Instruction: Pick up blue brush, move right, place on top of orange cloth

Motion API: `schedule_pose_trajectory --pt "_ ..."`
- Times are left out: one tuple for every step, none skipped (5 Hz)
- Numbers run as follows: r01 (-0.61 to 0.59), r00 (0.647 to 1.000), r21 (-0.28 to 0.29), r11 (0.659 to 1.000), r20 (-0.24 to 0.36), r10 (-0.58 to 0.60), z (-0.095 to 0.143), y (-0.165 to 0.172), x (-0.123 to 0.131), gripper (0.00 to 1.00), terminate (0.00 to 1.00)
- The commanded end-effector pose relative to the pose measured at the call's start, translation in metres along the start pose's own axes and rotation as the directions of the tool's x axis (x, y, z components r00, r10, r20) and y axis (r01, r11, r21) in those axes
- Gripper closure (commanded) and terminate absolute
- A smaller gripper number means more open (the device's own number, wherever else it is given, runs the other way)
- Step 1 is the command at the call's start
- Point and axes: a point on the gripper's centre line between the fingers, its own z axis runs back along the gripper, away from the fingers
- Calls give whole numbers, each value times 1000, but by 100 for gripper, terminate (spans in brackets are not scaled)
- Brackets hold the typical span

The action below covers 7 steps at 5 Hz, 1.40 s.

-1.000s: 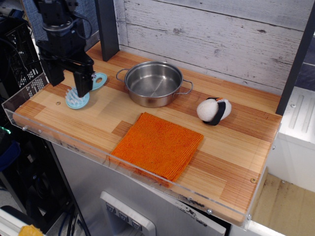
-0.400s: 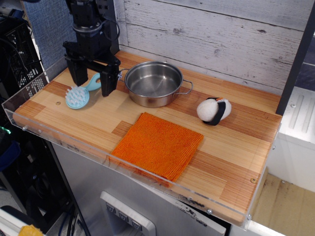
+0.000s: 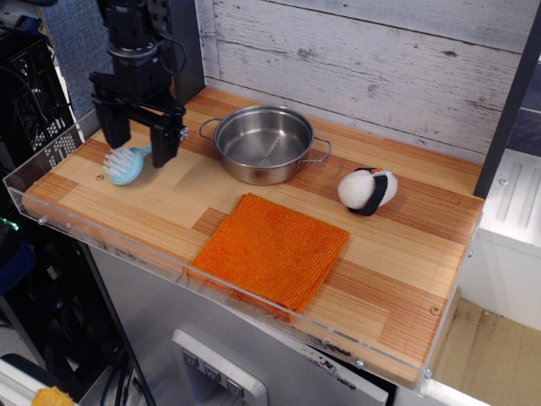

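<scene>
The blue brush (image 3: 127, 166) lies on the wooden table at the far left, bristle head toward the front. Its handle is mostly hidden behind my finger nearer the pot. My gripper (image 3: 140, 144) is open and points down just behind the brush head. One finger (image 3: 114, 132) stands to the brush's left and the other (image 3: 166, 145) to its right, so the brush lies between them. I cannot tell whether either finger touches it. The orange cloth (image 3: 272, 249) lies flat at the table's front middle, well to the right of the brush, with nothing on it.
A steel pot (image 3: 264, 144) with two handles stands behind the cloth, just right of the gripper. A white and black plush toy (image 3: 368, 190) lies further right. A clear acrylic lip (image 3: 101, 239) edges the table's front and left. A dark post (image 3: 184, 51) stands behind the gripper.
The gripper swung right toward the pot, then came back left and now straddles the brush. The brush head sits slightly further left than before. The jaws stay open.
</scene>
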Motion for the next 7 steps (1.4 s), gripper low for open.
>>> schedule_pose_trajectory --pt "8 1000 23 1000 23 -8 11 6 0 0 0" --pt "28 1000 41 999 13 -28 4 -3 1 0 0" --pt "39 999 40 998 -16 -38 -6 -8 2 0 0" --pt "26 999 32 999 -37 -25 -9 -5 1 0 0" --pt "24 998 27 999 -57 -23 -10 -5 3 0 0" --pt "14 998 22 1000 -69 -12 -11 -4 4 0 0" --pt "9 998 17 1000 -58 -8 -10 -5 4 100 0"
